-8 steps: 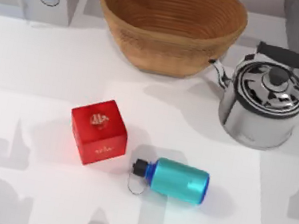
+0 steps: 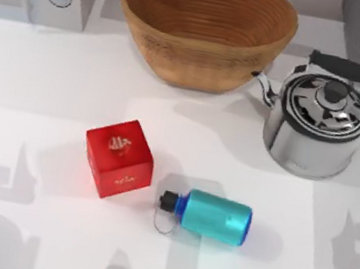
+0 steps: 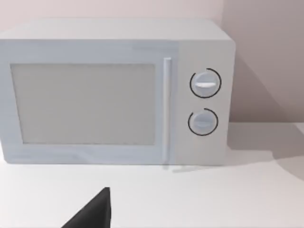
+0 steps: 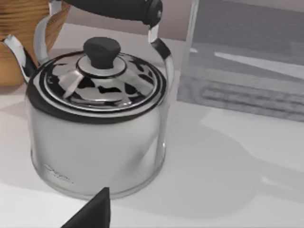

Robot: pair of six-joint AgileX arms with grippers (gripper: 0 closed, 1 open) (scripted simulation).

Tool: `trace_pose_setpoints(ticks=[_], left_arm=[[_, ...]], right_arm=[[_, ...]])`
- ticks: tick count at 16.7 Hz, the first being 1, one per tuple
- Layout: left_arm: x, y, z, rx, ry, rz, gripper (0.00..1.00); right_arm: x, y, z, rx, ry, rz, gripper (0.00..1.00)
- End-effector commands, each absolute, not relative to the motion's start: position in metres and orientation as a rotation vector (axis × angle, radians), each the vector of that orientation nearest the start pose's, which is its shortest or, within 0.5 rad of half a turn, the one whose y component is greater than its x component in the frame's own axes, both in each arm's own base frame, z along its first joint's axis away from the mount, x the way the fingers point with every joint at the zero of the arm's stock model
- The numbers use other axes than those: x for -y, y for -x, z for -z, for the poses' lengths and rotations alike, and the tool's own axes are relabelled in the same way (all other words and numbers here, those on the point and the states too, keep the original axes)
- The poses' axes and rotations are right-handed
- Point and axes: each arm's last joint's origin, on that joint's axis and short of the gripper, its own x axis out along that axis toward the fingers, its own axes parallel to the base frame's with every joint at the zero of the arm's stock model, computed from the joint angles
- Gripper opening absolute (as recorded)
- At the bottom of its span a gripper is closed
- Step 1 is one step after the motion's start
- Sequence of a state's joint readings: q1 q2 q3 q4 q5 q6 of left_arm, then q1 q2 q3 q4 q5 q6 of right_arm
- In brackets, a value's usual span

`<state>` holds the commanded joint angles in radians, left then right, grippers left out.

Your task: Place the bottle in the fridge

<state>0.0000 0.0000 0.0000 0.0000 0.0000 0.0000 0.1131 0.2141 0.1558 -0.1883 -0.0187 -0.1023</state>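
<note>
The bottle (image 2: 211, 216) is seen lying unmoved on its side just right of the red cube (image 2: 119, 157), while only the right-side shadow has changed, so grasping is judged pending; neither gripper's opening can be told.

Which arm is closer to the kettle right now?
Right, most likely. The right gripper looks at the kettle from close by, on the table's right. The left gripper faces the microwave on the table's left.
</note>
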Motion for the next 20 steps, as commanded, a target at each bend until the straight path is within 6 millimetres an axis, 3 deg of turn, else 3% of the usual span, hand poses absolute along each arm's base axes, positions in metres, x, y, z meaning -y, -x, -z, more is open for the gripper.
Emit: trace_pose_setpoints(ticks=[5,10,15,20], left_arm=[[0.001,-0.106,-0.16,0.0,0.0,0.0,1.0],[0.001,-0.106,-0.16,0.0,0.0,0.0,1.0],[0.001,-0.106,-0.16,0.0,0.0,0.0,1.0],[0.001,-0.106,-0.16,0.0,0.0,0.0,1.0]], right_arm=[[-0.042,-0.14,-0.205,-0.638,0.328,-0.402,1.0],[-0.097,-0.205,-0.22,-1.028,0.54,-0.674,1.0],[-0.176,-0.275,-0.193,-1.322,0.712,-0.897,1.0],[-0.25,-0.304,-0.165,-1.413,0.889,-1.062,1.0]])
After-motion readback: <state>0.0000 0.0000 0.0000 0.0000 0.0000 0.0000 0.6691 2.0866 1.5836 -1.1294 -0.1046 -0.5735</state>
